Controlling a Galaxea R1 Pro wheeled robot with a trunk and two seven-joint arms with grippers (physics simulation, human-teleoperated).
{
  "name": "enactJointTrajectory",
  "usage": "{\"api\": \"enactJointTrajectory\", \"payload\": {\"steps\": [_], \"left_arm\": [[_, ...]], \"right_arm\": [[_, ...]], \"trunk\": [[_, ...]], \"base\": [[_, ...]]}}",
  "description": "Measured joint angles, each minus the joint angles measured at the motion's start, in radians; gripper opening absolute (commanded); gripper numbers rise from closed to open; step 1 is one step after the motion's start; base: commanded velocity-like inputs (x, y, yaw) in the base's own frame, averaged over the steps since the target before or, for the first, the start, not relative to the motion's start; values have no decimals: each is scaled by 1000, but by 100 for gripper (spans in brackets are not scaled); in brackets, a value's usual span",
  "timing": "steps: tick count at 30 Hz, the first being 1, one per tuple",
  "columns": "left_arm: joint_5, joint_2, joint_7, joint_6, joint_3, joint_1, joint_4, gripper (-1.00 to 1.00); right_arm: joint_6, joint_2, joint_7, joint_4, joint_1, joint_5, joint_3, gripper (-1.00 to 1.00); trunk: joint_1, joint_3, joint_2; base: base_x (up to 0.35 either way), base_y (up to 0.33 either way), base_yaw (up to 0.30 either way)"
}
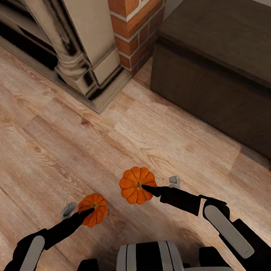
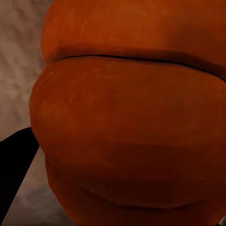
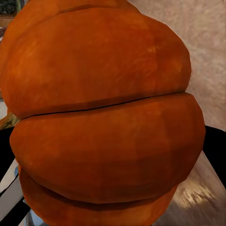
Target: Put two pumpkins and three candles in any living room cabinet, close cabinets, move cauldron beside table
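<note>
- The left end effector is clamped on the left pumpkin, held above the wooden floor at the near left of the head view, just ahead of the robot's trunk.
- In the left wrist view this pumpkin's ribbed orange skin sits right against the camera, with one dark finger at its side.
- The fireplace surround, cream with dark worn edges, stands at the far left, and a red brick column rises just to its right.
- The right end effector is clamped on the right pumpkin, which is a little farther out than the left one, and the two are apart.
- The right wrist view shows that pumpkin close up.
- The cabinet, dark brown and shut, stands at the far right against the wall.
- No writing or label can be read anywhere.
</note>
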Motion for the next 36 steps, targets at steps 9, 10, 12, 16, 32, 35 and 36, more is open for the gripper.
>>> {"api": "enactJointTrajectory", "payload": {"steps": [9,10,12,16,32,35,36], "left_arm": [[7,2,-2,8,1,0,-16,-100],[10,3,-2,14,1,0,-28,-100],[13,3,0,27,1,0,-55,-100],[13,3,4,79,1,0,-75,-100],[3,4,21,196,42,0,-161,-100],[6,3,21,196,44,0,-161,-100],[6,4,21,197,44,0,-161,-100]], "right_arm": [[-5,-1,2,-1,0,-4,-3,-100],[-4,-1,1,0,0,-4,-3,-100],[-3,-2,0,0,0,-7,-3,-100],[-7,-2,3,3,0,-13,-3,-100],[-9,1,2,7,0,-14,-3,-100],[-8,2,2,6,0,-15,-3,-100],[-8,2,2,7,0,-15,-3,-100]], "trunk": [[-4,35,2],[-5,39,2],[-5,46,3],[-7,62,4],[-14,124,7],[-16,135,8],[-16,139,8]], "base": [[0,0,0],[0,0,0],[0,0,0],[0,0,0],[-98,0,0],[-36,0,0],[-5,0,0]]}}
